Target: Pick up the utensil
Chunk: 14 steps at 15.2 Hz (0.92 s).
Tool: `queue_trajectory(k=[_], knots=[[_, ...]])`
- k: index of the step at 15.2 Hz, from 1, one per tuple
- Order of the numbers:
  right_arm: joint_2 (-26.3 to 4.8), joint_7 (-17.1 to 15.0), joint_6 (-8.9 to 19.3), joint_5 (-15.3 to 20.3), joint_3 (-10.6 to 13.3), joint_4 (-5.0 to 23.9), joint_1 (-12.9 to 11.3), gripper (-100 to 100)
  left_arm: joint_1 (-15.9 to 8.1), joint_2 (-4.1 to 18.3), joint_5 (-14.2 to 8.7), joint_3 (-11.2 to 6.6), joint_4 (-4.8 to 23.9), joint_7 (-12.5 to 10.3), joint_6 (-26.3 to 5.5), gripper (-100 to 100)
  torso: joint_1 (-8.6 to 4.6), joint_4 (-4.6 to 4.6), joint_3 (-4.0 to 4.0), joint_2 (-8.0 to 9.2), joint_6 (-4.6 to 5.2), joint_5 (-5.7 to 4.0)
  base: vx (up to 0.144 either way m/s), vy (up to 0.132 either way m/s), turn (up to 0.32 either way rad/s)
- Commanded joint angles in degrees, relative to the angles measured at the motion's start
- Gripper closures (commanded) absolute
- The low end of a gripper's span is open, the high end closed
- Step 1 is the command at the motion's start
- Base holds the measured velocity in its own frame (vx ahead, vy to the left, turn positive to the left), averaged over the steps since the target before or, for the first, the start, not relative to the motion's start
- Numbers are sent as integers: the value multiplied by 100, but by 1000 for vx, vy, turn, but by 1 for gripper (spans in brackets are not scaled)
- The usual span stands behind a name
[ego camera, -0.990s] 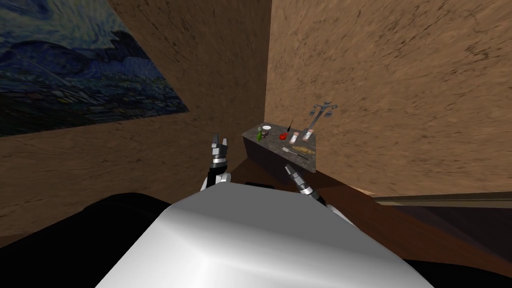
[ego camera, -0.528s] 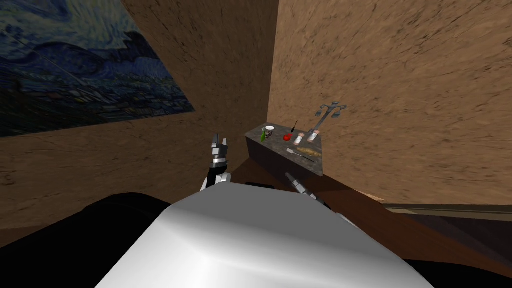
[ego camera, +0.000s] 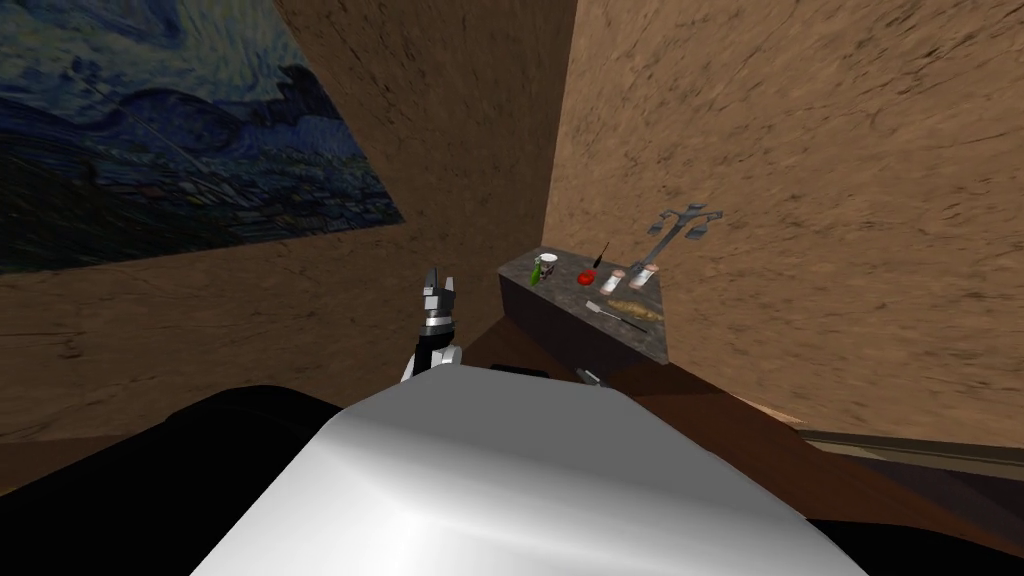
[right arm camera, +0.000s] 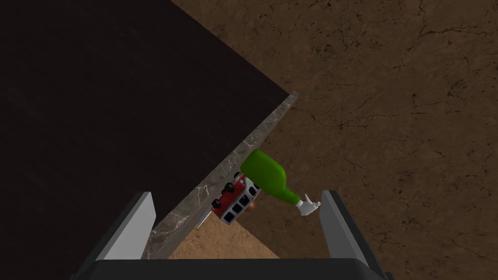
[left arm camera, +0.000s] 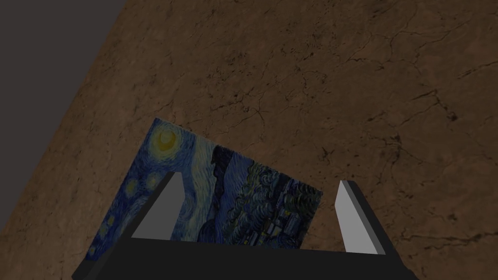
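Ideally, meet the dark cabinet's grey marbled countertop (ego camera: 565, 292) squarely, raising the right gripper (right arm camera: 237, 193), its fingers spread wide and empty, above that edge. The slim, dark-handled utensil (ego camera: 615, 316) lies flat near the front beside a tan loaf (ego camera: 637, 309). The left gripper (left arm camera: 257, 177) likewise gapes empty.

A slim utensil (ego camera: 615, 317) lies flat on the grey countertop (ego camera: 563, 293).
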<state>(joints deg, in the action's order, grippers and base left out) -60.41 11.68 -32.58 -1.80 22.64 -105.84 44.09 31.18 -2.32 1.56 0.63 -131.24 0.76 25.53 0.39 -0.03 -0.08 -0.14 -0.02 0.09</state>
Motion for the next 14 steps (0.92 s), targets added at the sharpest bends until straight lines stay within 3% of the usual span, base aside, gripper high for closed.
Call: queue_trajectory(k=[1, 2, 4, 7, 9, 10, 14], knots=[[-127, 83, -88, 34, 82, 194, 33, -100, 0, 0, 0, 0, 0, 0, 0, 0, 0, 0, 0, 0, 0, 0, 31, 63, 46], [-360, 221, -75, 57, 211, 378, 147, -100, 0, 0, 0, 0, 0, 0, 0, 0, -7, 0, 1, 3, 2, -1, 36, 85, 106], [-475, 221, -75, 57, 211, 402, 147, -100, 0, 0, 0, 0, 0, 0, 0, 0, -3, 0, 1, 2, 1, 1, 41, 73, 75], [-974, 497, -50, 102, 463, 800, 366, -100, 0, 0, 0, 0, 0, 0, 0, 0, -9, 0, 1, 2, 1, -1, 48, 79, 119], [-1152, 497, -50, 102, 463, 814, 366, -100, 0, 0, 0, 0, 0, 0, 0, 0, 0, -1, -3, -6, 0, 1, 59, 82, 70], [-1370, 634, -36, 123, 585, 971, 471, -100, 0, 0, 0, 0, 0, 0, 0, 0, -5, -1, -3, -4, 1, 0, 64, 75, 115], [-1739, 770, -22, 144, 703, 1213, 571, -100, 0, 0, 0, 0, 0, 0, 0, 0, -12, 0, -1, -2, -1, -3, 52, 63, 92]])
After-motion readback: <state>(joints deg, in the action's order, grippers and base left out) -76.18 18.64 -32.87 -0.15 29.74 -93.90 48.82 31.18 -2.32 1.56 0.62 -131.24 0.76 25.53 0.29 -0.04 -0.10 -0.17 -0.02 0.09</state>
